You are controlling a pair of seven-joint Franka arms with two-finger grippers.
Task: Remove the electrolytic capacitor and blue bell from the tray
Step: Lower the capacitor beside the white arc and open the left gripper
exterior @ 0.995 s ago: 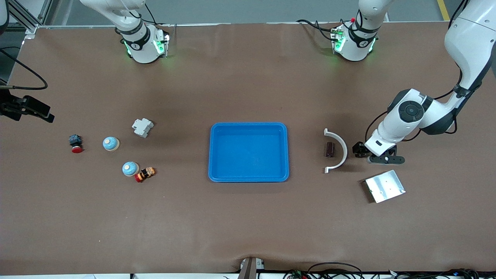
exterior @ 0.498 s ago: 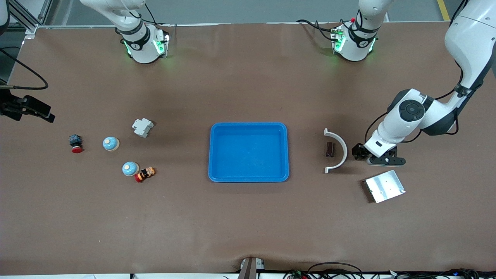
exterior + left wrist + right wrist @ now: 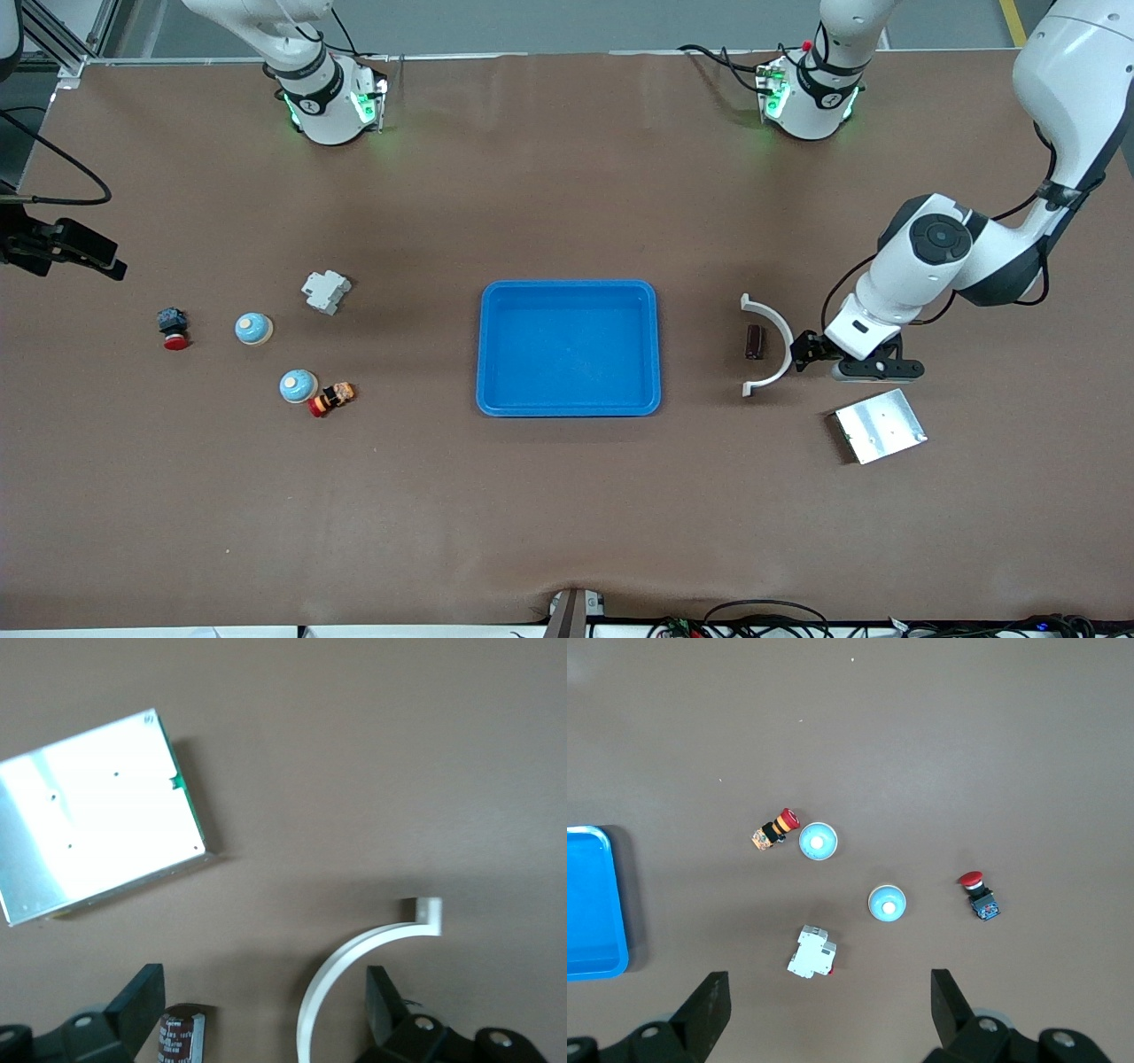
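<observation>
The dark brown capacitor (image 3: 754, 341) lies on the table inside the curve of a white arc piece (image 3: 772, 346). In the left wrist view the capacitor (image 3: 180, 1038) shows close to one finger (image 3: 142, 1003), with the arc (image 3: 350, 979) between the fingers. My left gripper (image 3: 808, 348) is open and empty, low beside the arc (image 3: 263, 1028). Two blue dome bells (image 3: 253, 329) (image 3: 299, 386) stand near the right arm's end, and both show in the right wrist view (image 3: 818, 841) (image 3: 887, 904). My right gripper (image 3: 830, 1019) is open and empty, high over that end.
A blue tray (image 3: 569, 292) sits mid-table. A shiny metal plate (image 3: 879, 425) lies close to the left gripper, nearer the camera. By the bells are a white circuit breaker (image 3: 326, 291), a red push button (image 3: 174, 329) and an orange-and-red switch (image 3: 330, 399).
My left gripper has moved a little toward the white arc and the capacitor. Nothing on the table has moved.
</observation>
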